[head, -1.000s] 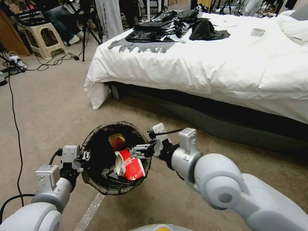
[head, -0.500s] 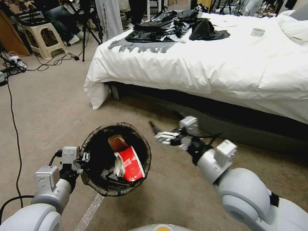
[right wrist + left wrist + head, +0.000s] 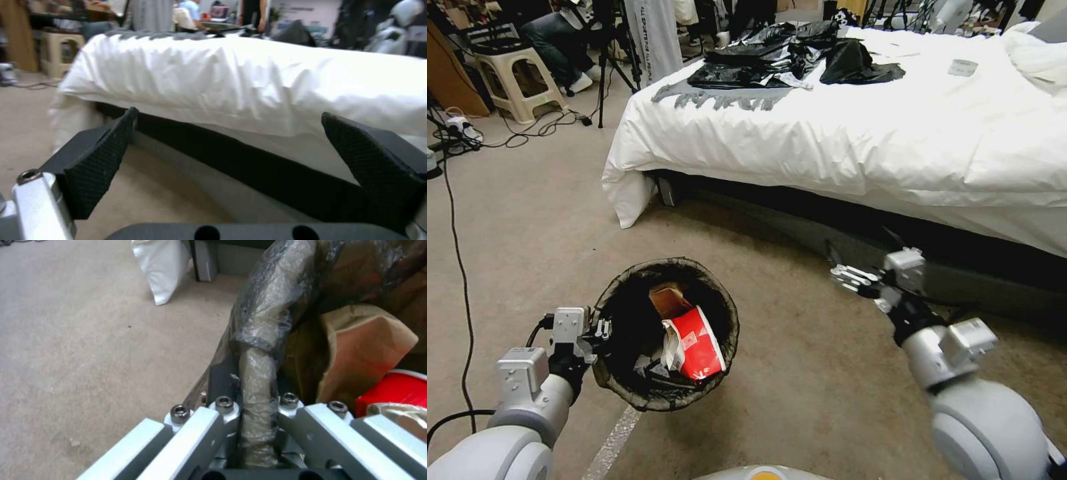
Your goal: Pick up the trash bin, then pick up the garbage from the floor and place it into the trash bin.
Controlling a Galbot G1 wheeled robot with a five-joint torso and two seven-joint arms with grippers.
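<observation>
The trash bin, lined with a dark bag, hangs just above the carpet at lower left. My left gripper is shut on its near-left rim, and the left wrist view shows the bag-wrapped rim pinched between the jaws of the left gripper. Garbage lies inside: a red-white carton, a brown paper bag and pale scraps. The bag and carton show up close. My right gripper is open and empty, well right of the bin, near the bed base. Its pads stand wide apart.
A bed with white bedding fills the right and far side, its dark base close to my right gripper. Black bags lie on top. A stool, tripod and cables sit at far left. Pale tape marks the carpet.
My right gripper has pulled out from over the bin and swung right toward the bed base, open and empty. The carton stays in the bin. The left gripper keeps its hold.
</observation>
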